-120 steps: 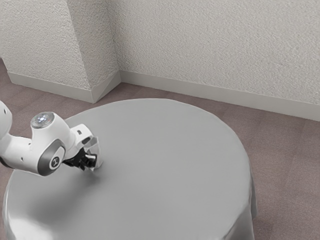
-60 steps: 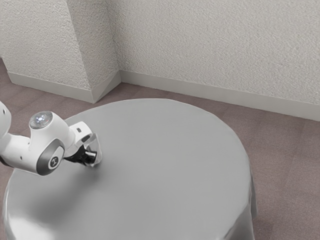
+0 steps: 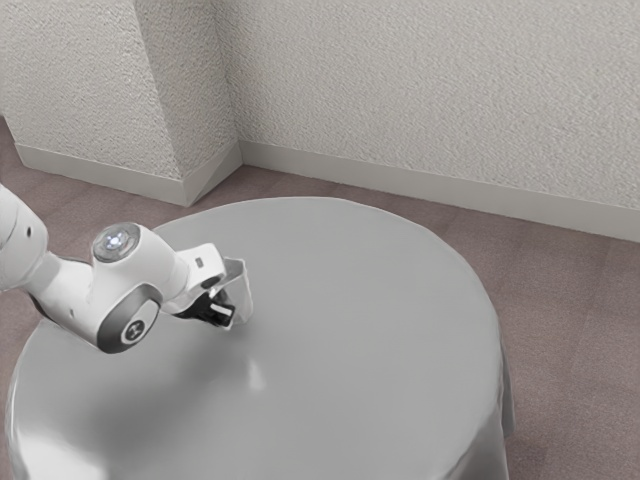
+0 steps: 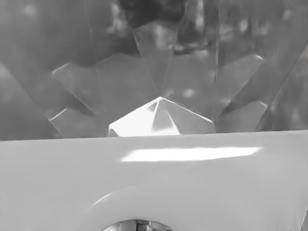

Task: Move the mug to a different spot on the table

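We see a round table (image 3: 380,300) with a gray cloth on it, filling the lower half of the exterior view. Our white arm (image 3: 95,290) comes in from the left edge of the frame and reaches toward the right. At its end is the black gripper (image 3: 218,311), in the left middle of the frame, low over the cloth.

The mug (image 3: 238,288) is right at the gripper. It is pale gray, almost the same color as the cloth, so it is hard to pick out. The black fingers (image 3: 208,308) press on the mug from two sides, so we are gripping it tight. We cannot tell if the mug's bottom touches the cloth or hangs just above it. The mug is over the left part of the table, well away from the right edge.

In the wrist view, the big smooth pale shape along the lower part of the frame is part of the hand. Above it are shiny gray patches with sharp edges.

Behind the table, a bumpy white wall (image 3: 430,90) fills the upper part of the frame, and a brown floor (image 3: 570,290) lies at the right.
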You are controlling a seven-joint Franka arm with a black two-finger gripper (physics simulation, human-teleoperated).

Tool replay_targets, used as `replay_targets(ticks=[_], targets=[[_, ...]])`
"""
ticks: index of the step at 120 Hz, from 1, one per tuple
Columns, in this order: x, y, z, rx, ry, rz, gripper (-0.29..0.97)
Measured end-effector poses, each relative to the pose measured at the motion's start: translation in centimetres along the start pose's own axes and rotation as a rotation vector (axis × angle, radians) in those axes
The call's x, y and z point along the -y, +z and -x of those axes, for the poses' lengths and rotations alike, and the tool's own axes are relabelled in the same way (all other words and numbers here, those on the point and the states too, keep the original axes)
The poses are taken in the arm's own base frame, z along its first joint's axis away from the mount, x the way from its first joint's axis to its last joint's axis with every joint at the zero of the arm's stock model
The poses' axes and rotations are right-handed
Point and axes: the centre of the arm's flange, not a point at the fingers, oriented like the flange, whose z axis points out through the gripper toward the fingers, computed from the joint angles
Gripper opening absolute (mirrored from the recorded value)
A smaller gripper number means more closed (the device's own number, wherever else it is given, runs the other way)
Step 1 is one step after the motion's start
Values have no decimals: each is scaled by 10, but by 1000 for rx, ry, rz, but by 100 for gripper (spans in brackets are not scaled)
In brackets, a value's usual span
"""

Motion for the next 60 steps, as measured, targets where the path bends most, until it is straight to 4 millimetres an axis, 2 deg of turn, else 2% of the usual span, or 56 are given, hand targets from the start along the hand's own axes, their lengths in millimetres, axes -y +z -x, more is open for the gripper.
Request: replay_targets(ticks=[16, 30, 41, 60], targets=[[-32, 0, -5, -15, 60, 31, -6], [-51, 7, -13, -23, 95, 46, -5], [-57, 12, -17, -26, 106, 50, -5], [-52, 13, -16, -22, 100, 45, -5]])
